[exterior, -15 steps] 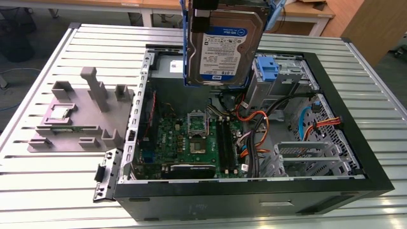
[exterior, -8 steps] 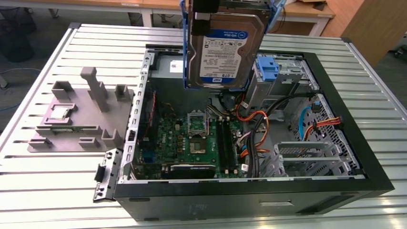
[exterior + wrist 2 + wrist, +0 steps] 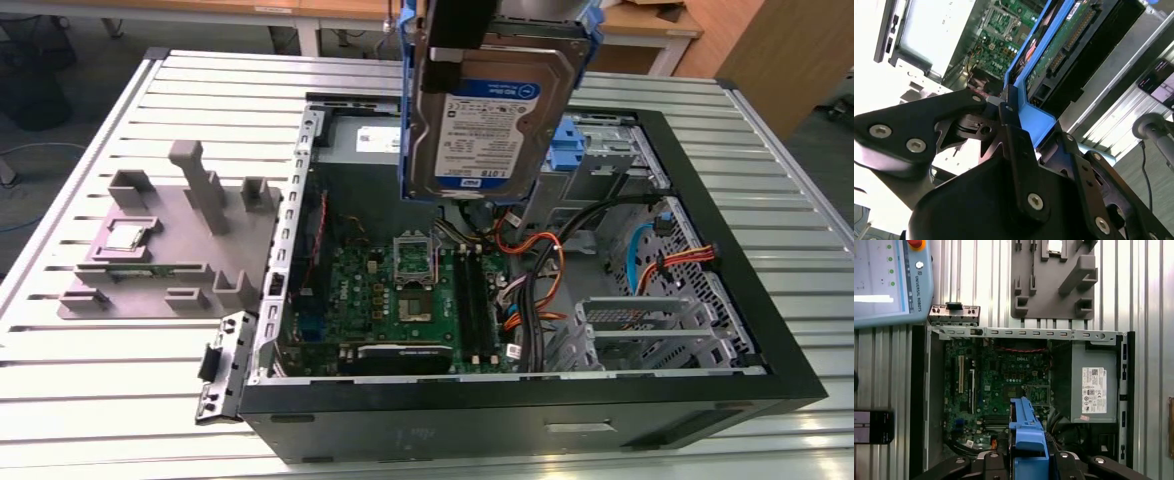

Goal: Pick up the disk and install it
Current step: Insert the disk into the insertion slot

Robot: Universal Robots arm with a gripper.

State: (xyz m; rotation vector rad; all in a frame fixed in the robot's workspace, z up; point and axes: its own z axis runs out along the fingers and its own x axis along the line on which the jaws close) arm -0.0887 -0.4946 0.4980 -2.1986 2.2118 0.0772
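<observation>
gripper (image 3: pixel 1013 114) is clenching the blue side rail of the disk (image 3: pixel 487 110), which is hanging upright above the open computer case (image 3: pixel 534 415); motherboard (image 3: pixel 400 290) is lying below, grey parts holder (image 3: pixel 174 255) sitting beside the case on the slatted table (image 3: pixel 94 400).

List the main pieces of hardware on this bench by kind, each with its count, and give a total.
Disk, clamped in the gripper: 1
Computer case, open: 1
Power-supply box: 1
Grey parts fixture: 1
CPU chip on that fixture: 1
Total: 5
</observation>
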